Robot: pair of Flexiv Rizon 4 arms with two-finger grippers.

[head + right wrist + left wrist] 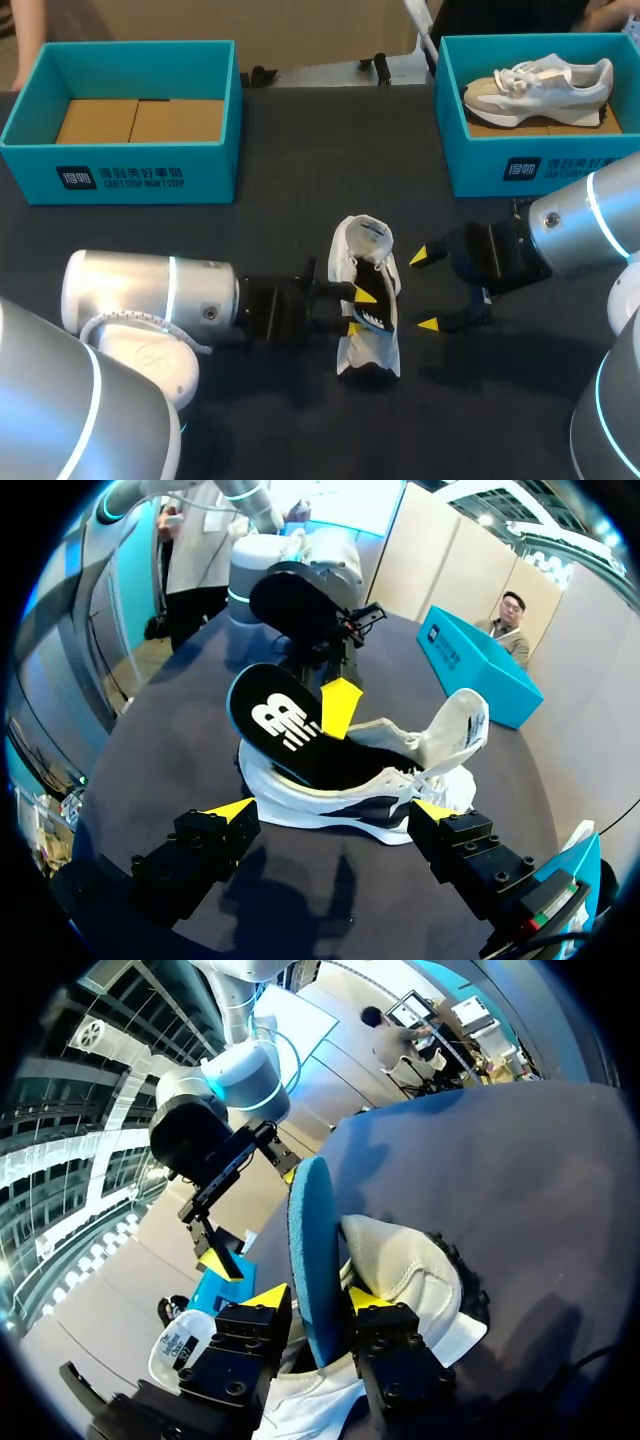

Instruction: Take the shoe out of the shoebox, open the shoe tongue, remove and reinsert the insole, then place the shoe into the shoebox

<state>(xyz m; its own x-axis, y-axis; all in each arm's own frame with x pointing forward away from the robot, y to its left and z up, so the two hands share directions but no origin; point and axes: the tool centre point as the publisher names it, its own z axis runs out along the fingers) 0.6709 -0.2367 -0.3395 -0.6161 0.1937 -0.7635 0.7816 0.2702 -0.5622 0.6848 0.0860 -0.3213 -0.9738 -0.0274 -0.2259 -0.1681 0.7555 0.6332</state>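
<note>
A white shoe (362, 243) lies on the dark table in the middle, its tongue pulled back. Its insole (285, 730), black on top with a white logo and a teal edge (310, 1250), stands tilted half out of the shoe's heel (400, 780). My left gripper (360, 312) is at the shoe's opening, and the insole stands between its open fingers (318, 1297). Across the shoe, my right gripper (428, 290) is wide open and holds nothing (332, 808).
At the back left stands a teal shoebox (120, 165) with cardboard inside. A second teal shoebox (530, 165) at the back right holds another white shoe (540, 88). Bare dark table lies between the boxes and the shoe.
</note>
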